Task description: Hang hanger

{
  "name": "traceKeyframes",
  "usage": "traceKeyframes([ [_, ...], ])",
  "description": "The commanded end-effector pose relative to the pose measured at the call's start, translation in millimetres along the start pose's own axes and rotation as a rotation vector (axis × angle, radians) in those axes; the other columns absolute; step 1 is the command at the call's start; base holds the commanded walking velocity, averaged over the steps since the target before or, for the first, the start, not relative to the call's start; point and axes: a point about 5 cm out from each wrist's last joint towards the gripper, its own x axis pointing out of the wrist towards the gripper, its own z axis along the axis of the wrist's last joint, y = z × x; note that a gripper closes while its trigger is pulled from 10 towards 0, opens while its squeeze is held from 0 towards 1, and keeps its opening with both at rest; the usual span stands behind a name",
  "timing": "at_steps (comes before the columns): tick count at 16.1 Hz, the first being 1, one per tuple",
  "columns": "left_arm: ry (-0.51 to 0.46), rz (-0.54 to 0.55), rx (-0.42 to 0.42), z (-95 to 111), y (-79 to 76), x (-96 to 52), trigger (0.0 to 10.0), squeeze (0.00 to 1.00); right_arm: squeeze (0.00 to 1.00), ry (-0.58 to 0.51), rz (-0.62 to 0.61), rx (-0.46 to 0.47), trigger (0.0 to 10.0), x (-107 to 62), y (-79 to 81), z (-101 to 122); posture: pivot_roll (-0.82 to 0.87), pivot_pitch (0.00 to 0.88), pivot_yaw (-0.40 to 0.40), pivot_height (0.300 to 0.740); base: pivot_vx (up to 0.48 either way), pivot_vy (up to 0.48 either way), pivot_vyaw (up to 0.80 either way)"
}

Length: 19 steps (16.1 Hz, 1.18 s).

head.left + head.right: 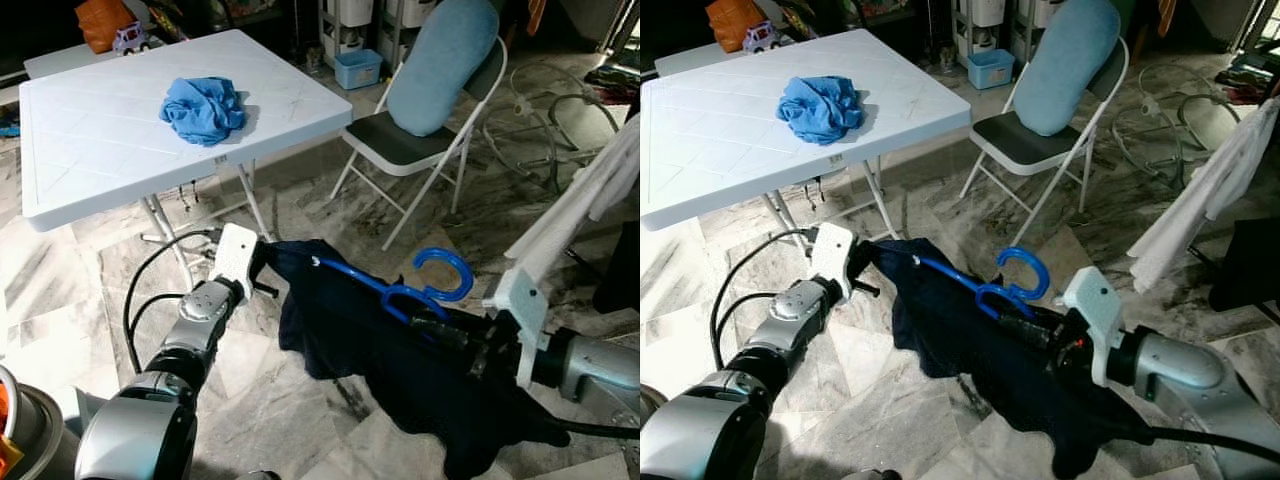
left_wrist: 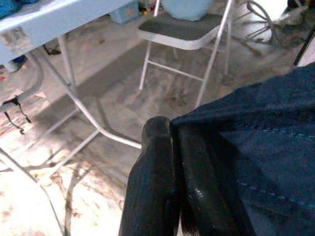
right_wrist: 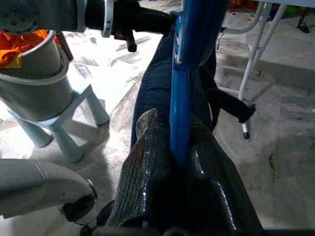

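**Operator:** Where does the load sit right now?

**Observer:** You have the blue plastic hanger (image 1: 400, 290) carried between both arms, at about table height over the marble floor (image 1: 330, 200), with a dark navy garment (image 1: 400, 370) draped on it. Your right gripper (image 3: 179, 147) is closed on the hanger's bar just below the hook; in the right wrist view the blue bar runs pinched between the two fingers. Your left gripper (image 2: 170, 162) is clamped tight on the garment's edge at the far shoulder, with cloth between its fingers.

**Operator:** What should I worry about?

**Observer:** Mostly the garment. Its bulk hangs to the right-gripper side, so I judge that if you tilt the hanger while lifting, the cloth may slide off the bar. If your arms move apart, the left grip could drag the shoulder off the hanger end.

**Operator:** And the hook?

**Observer:** It curls upward, free of the fingers, which is good. But the right grip is on a thin smooth bar, so the hanger may twist in the fingers under the cloth's weight and turn the hook away.

**Operator:** Anything nearby?

**Observer:** The folding chair (image 1: 420, 140) and the white folding table (image 1: 90, 150) stand ahead, and white cloth (image 1: 1200, 200) hangs to your right. Trailing fabric could snag on these.
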Motion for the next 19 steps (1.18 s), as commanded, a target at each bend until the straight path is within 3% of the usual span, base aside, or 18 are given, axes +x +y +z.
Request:
traceKeyframes([
  [1, 0.074, 0.069, -0.039, -17.2, 14.4, -9.5, 0.0, 0.00, 0.00, -0.032, 0.008, -0.068, 10.0, -7.8, 1.0, 13.4, -0.17, 0.036, 0.054, 0.740, 0.000, 0.000, 0.00],
  [3, 0.043, 0.078, -0.060, -10.8, 14.9, -7.2, 0.0, 0.00, 0.00, 0.065, 0.010, -0.121, 10.0, -6.2, 1.7, 0.9, -0.17, 0.039, 0.053, 0.740, 0.000, 0.000, 0.00],
  [4, -0.012, 0.087, -0.075, 4.3, 17.1, -2.3, 0.0, 0.00, 0.00, 0.166, -0.025, -0.179, 10.0, -2.7, -3.2, -14.1, -0.16, 0.040, 0.053, 0.740, 0.000, 0.000, 0.00],
  [8, -0.116, 0.064, -0.099, 31.3, 14.6, 6.0, 0.0, 0.00, 0.00, 0.254, -0.100, -0.289, 10.0, 8.3, -12.1, -28.6, -0.15, 0.045, 0.059, 0.740, 0.000, 0.000, 0.00],
  [13, -0.162, 0.042, -0.156, 42.9, 8.8, 10.5, 0.0, 0.00, 0.00, 0.305, -0.126, -0.420, 10.0, 12.7, -15.6, -31.2, -0.16, 0.051, 0.063, 0.740, 0.000, 0.000, 0.00],
  [16, -0.164, -0.043, -0.203, 40.5, -6.2, 12.7, 0.0, 0.00, 0.00, 0.254, -0.176, -0.430, 10.0, 19.1, -19.9, -25.0, -0.17, 0.051, 0.063, 0.740, 0.000, 0.000, 0.00],
  [17, -0.176, -0.174, -0.206, 35.7, -30.8, 12.5, 0.0, 0.00, 0.00, 0.200, -0.243, -0.439, 10.0, 26.7, -26.3, -17.7, -0.17, 0.050, 0.061, 0.740, 0.000, 0.000, 0.00],
  [19, -0.181, -0.324, -0.189, 28.0, -61.4, 9.1, 0.0, 0.00, 0.00, 0.126, -0.313, -0.441, 10.0, 36.4, -33.0, -6.4, -0.17, 0.048, 0.059, 0.740, 0.000, 0.000, 0.00],
])
